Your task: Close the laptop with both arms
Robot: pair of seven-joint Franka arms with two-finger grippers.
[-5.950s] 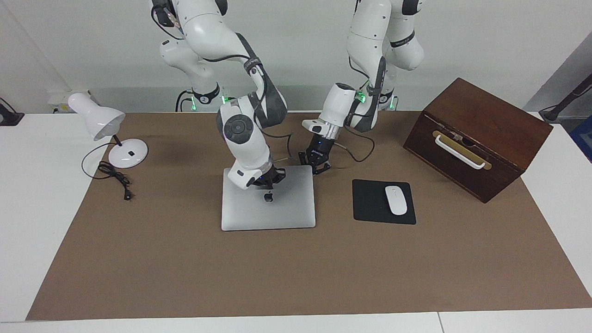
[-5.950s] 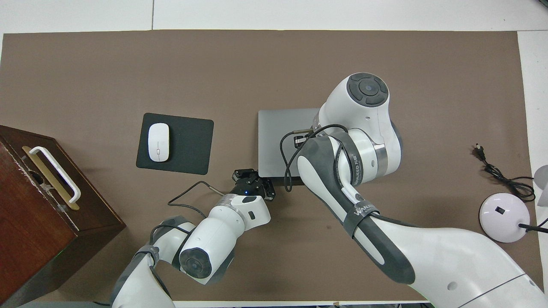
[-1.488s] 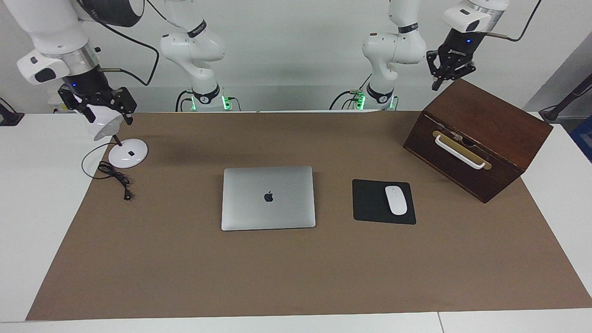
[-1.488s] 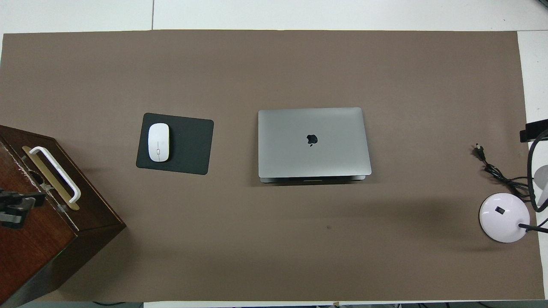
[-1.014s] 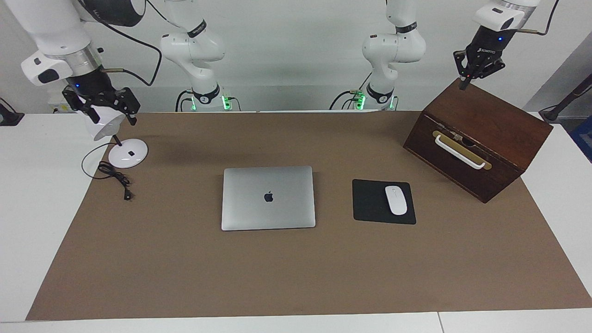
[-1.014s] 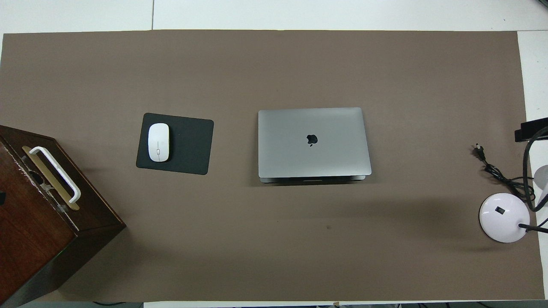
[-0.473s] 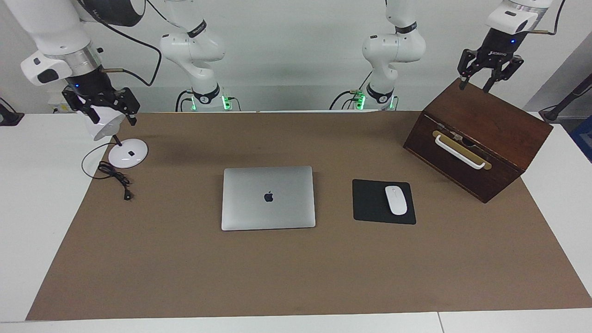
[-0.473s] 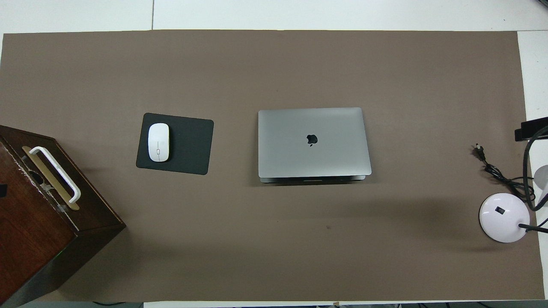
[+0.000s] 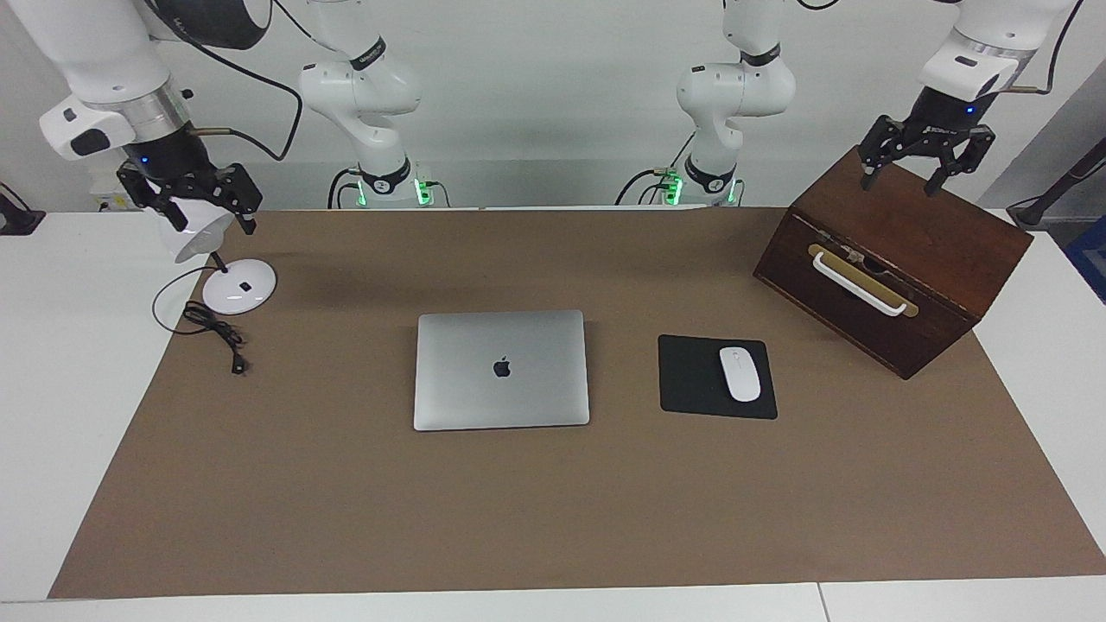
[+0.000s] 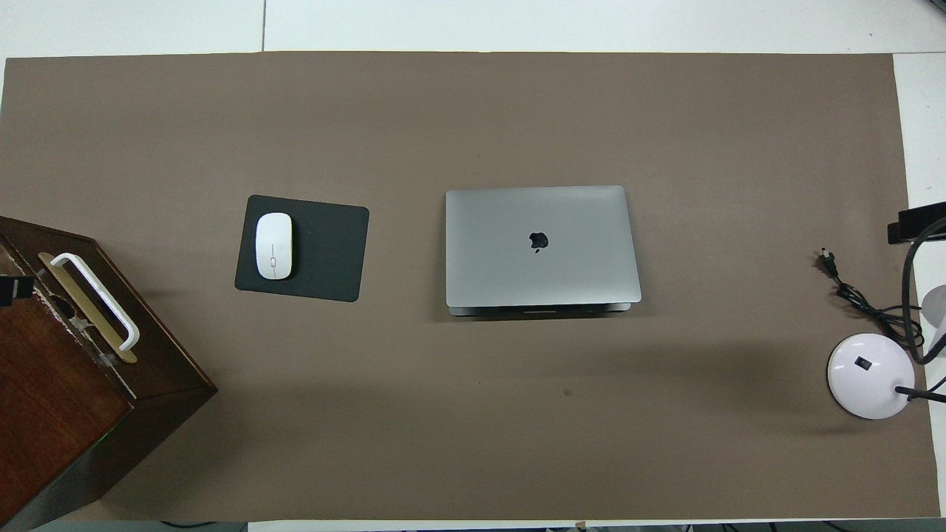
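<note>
Laptop: we see the MacBook (image 9: pixel 501 370) shut flat mid-tabletop (image 9: pixel 553 510), with the mouse pad (image 9: pixel 716 377) beside it toward the left arm's end.
Left gripper (image 9: pixel 922 169): up over the wooden box (image 9: pixel 894 255), jaws apart, holding nothing.
Right gripper (image 9: pixel 192 199): over the white desk lamp (image 9: pixel 203 238), jaws spread, nothing in them.

White table (image 9: pixel 52 363) under brown mat (image 9: pixel 553 510), apparently paper.
</note>
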